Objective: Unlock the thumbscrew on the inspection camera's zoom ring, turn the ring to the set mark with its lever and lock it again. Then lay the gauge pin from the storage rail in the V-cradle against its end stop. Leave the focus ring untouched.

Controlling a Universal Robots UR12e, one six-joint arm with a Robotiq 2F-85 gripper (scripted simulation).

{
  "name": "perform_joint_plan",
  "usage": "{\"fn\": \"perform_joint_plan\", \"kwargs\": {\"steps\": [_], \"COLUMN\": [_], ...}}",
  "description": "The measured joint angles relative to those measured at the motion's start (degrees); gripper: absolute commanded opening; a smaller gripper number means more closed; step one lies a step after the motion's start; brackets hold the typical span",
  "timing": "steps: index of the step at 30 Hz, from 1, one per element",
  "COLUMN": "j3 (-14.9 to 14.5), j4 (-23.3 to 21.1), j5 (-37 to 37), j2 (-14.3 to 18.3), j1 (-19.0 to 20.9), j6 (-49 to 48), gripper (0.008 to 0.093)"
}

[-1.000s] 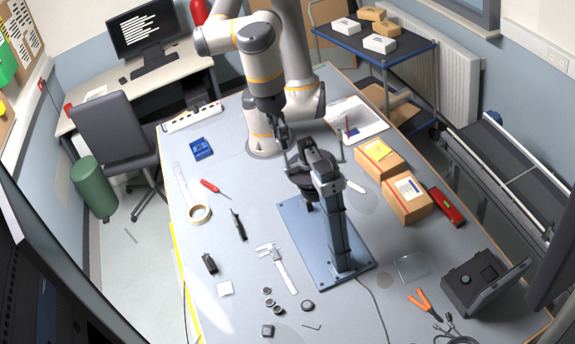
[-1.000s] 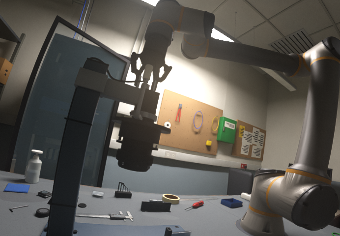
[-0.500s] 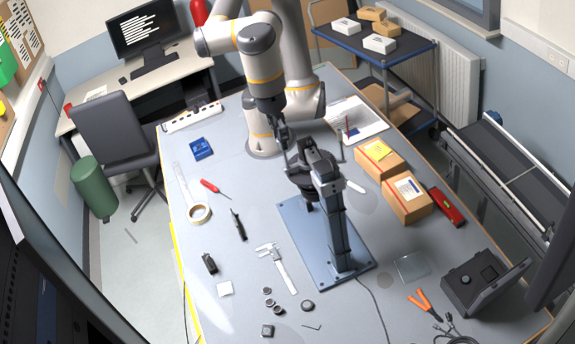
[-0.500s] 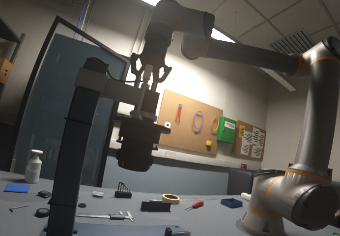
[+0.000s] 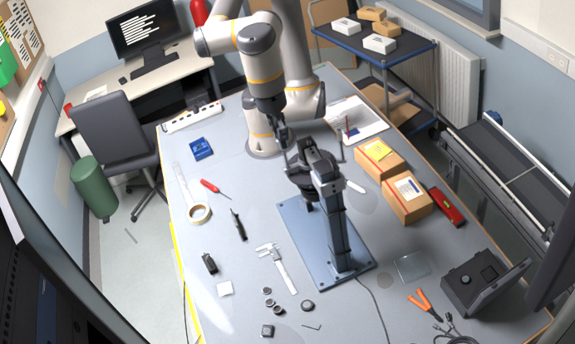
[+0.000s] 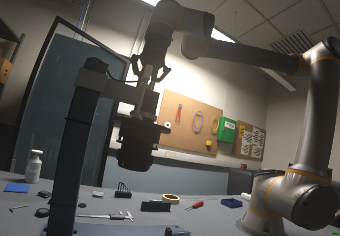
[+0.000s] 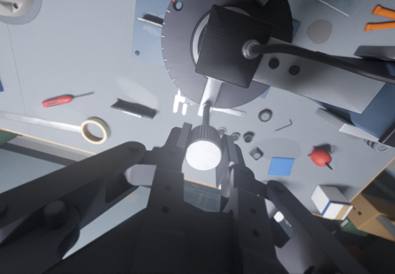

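The zoom and focus rings are largely hidden under the camera body [image 7: 232, 45] from above; from the side they show as a dark lens barrel [image 6: 136, 144] hanging below a graduated disc [image 7: 178, 64]. The inspection camera [image 5: 313, 164] sits on an arm from a dark column [image 5: 336, 222] on a blue base plate. A slim lever [image 6: 141, 94] rises steeply from the zoom ring and ends in a knurled round knob [image 7: 203, 152]. The black storage rail [image 7: 133, 109] lies left of the lens. My gripper [image 7: 203, 145] [image 6: 148, 73] [image 5: 282, 137] is closed on the lever's knob.
Behind the camera stand my arm's base [image 5: 259, 137], a clipboard [image 5: 354, 117] and two cardboard boxes [image 5: 392, 179]. A tape roll [image 5: 197, 212], red screwdriver [image 5: 210, 186], caliper [image 5: 277, 265] and small discs [image 5: 272, 301] lie left and in front of the base plate.
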Motion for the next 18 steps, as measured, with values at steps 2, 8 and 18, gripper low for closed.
{"fn": "perform_joint_plan", "kwargs": {"steps": [2, 8, 18], "j3": [0.0, 0.0, 0.0], "j4": [0.0, 0.0, 0.0], "j5": [0.0, 0.0, 0.0], "j2": [0.0, 0.0, 0.0], "j1": [0.0, 0.0, 0.0], "j6": [0.0, 0.0, -0.1], "gripper": [0.0235, 0.0115, 0.008]}}
